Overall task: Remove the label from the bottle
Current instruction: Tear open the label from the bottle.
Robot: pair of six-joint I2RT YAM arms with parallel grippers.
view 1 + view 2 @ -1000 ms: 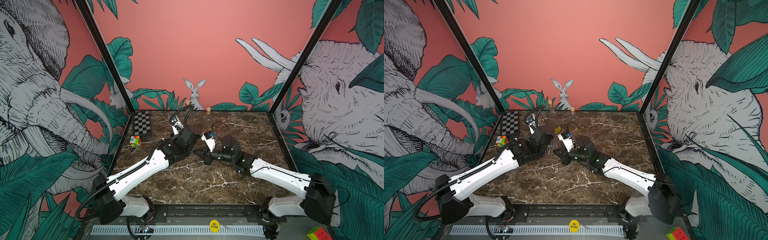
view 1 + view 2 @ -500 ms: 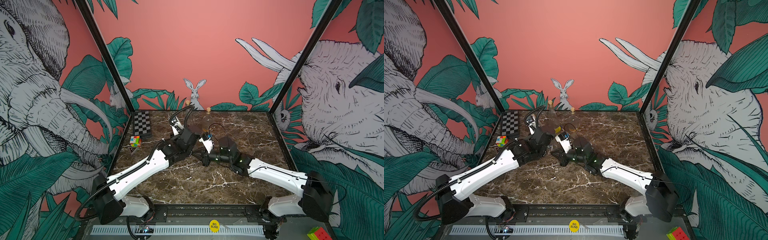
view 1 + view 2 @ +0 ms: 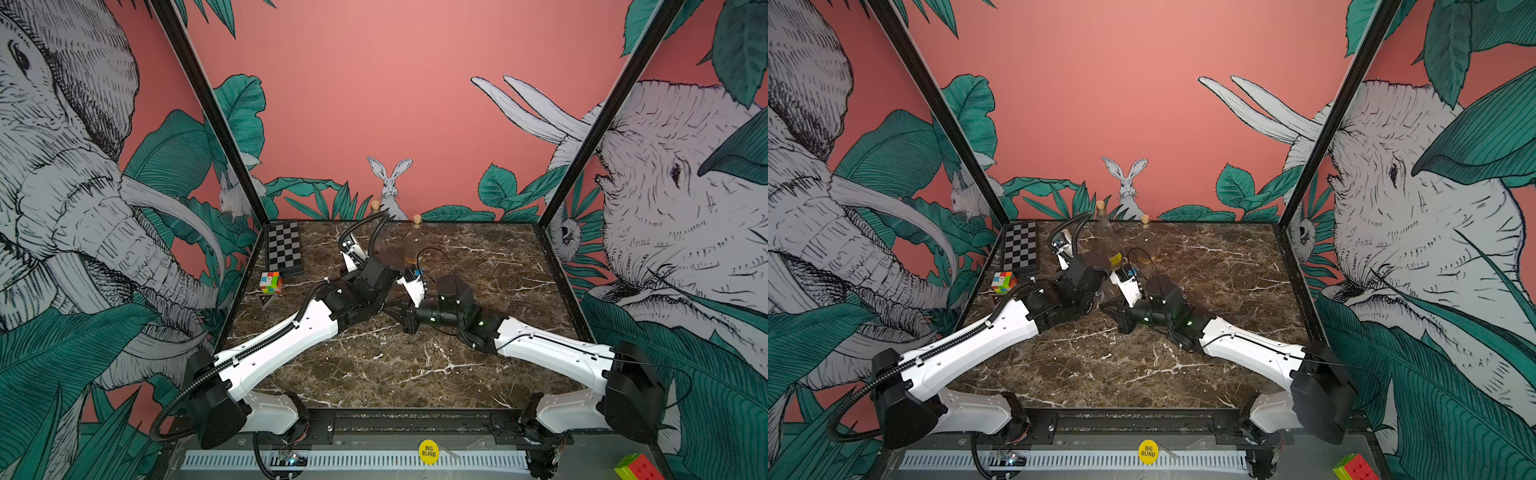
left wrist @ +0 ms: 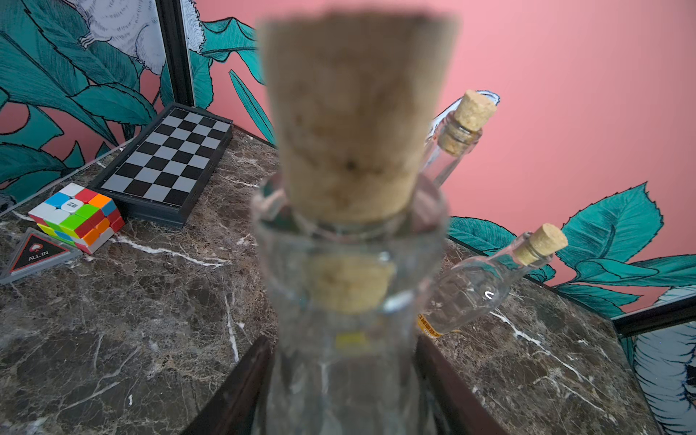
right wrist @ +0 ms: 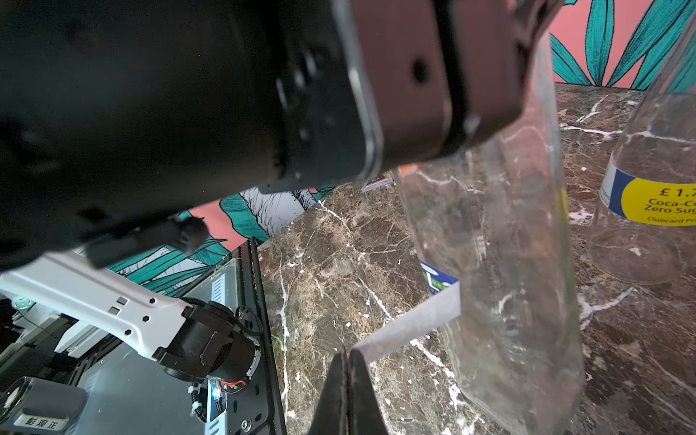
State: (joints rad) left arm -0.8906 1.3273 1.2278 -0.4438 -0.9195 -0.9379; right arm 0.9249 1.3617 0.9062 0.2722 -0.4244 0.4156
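In the left wrist view a clear glass bottle (image 4: 339, 301) with a cork (image 4: 354, 113) stands upright, blurred and close. My left gripper (image 4: 342, 350) is shut on its body, one dark finger (image 4: 241, 384) on each side. The right wrist view shows the same bottle (image 5: 501, 263) with a pale label (image 5: 408, 322) peeled partly off its side, one end still on the glass. My right gripper (image 5: 348, 356) is shut on the label's free end. In both top views the two grippers (image 3: 386, 307) (image 3: 1108, 309) meet mid-table, and the arms hide the held bottle.
Two more corked bottles (image 3: 1106, 245) (image 3: 1146, 245) stand behind the grippers, one with a yellow price sticker (image 5: 655, 203). A chessboard (image 3: 284, 248), a colour cube (image 3: 271, 282) and a triangular "ALL IN" marker (image 4: 37, 252) lie at the left edge.
The right arm has shifted slightly to the left, toward the left arm. Both grips look unchanged.
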